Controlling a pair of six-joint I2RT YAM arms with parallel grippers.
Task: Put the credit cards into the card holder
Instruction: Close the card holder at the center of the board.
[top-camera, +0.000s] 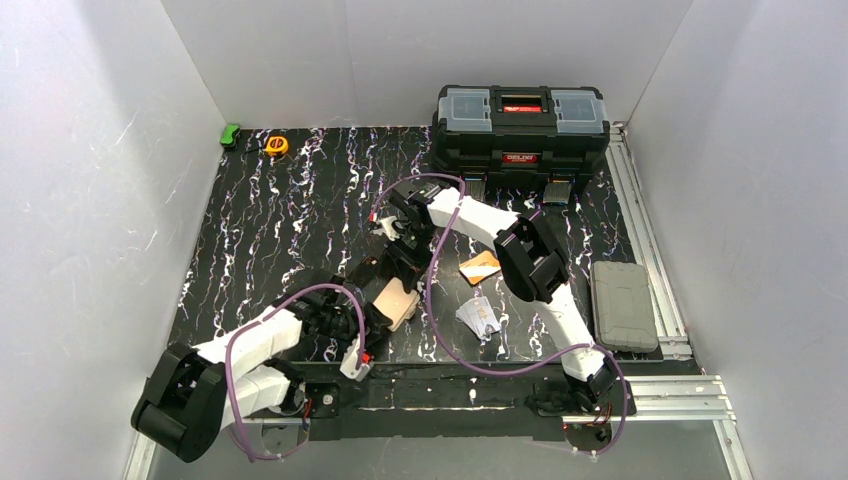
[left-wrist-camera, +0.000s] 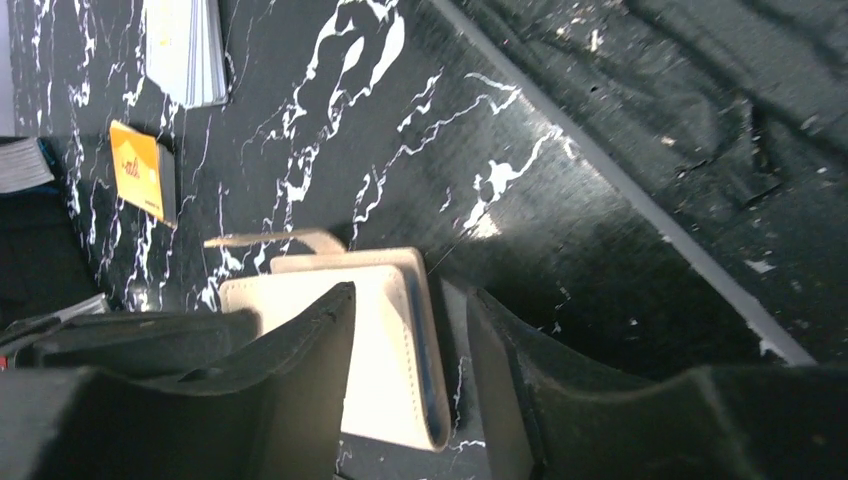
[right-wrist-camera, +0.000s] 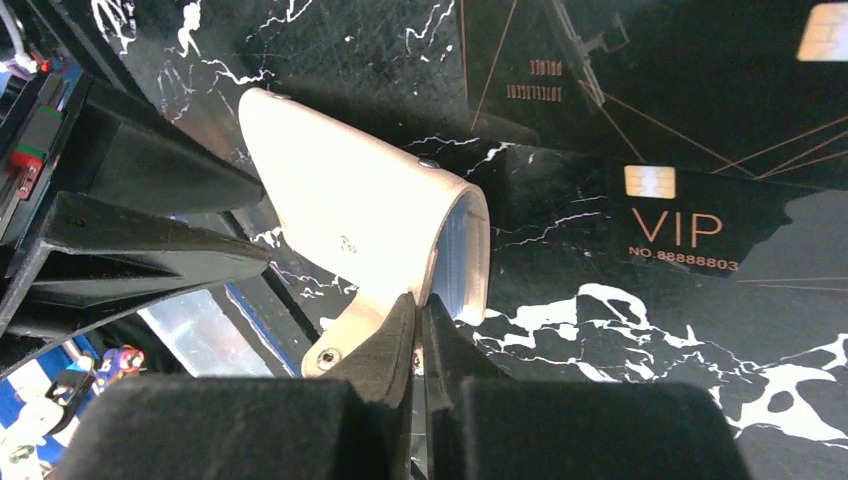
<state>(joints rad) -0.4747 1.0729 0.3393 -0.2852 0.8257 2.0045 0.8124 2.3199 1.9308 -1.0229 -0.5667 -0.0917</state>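
The black card (right-wrist-camera: 690, 225), right of frame, carries gold lettering "VIP" and "NO.88888803" beside a metallic chip. The card holder (right-wrist-camera: 350, 210), smooth cream leather, curves open at centre frame. The right gripper (right-wrist-camera: 417, 315) has its jaws pressed together on the card holder's edge, beside the snap tab. The left gripper (left-wrist-camera: 410, 295) has its jaws spread astride the card holder. The orange card (left-wrist-camera: 137, 170) lies flat at upper left, its print illegible.

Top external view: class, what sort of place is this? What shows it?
Probably a robot lab test cell: white walls box in a marbled black table, left arm and right arm bolted at its edge.
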